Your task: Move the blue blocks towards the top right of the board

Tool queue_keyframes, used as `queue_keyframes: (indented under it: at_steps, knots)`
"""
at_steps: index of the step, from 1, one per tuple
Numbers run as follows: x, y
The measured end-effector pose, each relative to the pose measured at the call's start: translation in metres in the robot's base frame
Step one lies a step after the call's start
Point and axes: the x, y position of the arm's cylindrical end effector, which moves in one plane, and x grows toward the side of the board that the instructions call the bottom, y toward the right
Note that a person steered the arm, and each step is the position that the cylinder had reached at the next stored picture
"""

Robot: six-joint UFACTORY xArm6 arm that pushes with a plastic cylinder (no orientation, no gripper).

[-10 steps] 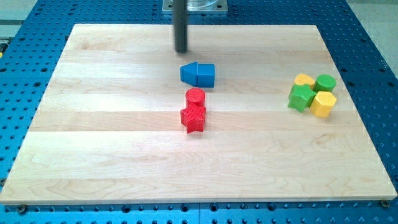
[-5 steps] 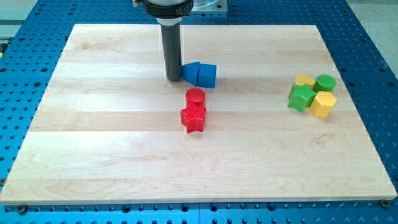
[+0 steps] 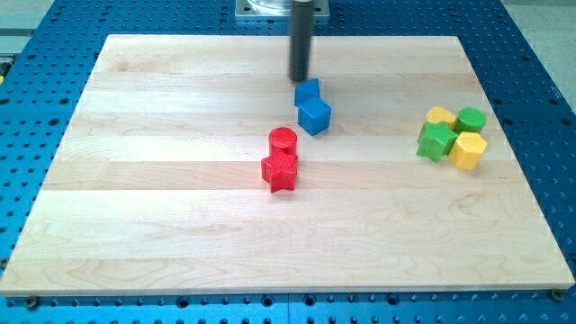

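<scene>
1. My dark rod runs off the view's top edge; my tip [image 3: 299, 79] shows.
2. The rear blue block [image 3: 308, 90] is partly covered by the front blue cube [image 3: 314, 115]; I cannot tell its shape.
3. The yellow block [image 3: 439, 116] sits half behind the green block [image 3: 436, 141].

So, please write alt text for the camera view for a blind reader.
My tip stands just above two touching blue blocks near the wooden board's top middle. Two red blocks sit at centre; two yellow and two green blocks cluster at the view's right.

A pale wooden tabletop [image 3: 180, 225] lies on a blue perforated metal base [image 3: 45, 27], which shows around all four of its edges under even light.
</scene>
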Motion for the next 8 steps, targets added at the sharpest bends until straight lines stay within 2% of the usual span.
queue_keyframes:
  at_steps: [1,2,3,6,8]
  knots:
    - [0.005,-0.050]
    - [0.053,-0.041]
    - [0.051,0.032]
    - [0.019,0.097]
    - [0.016,-0.006]
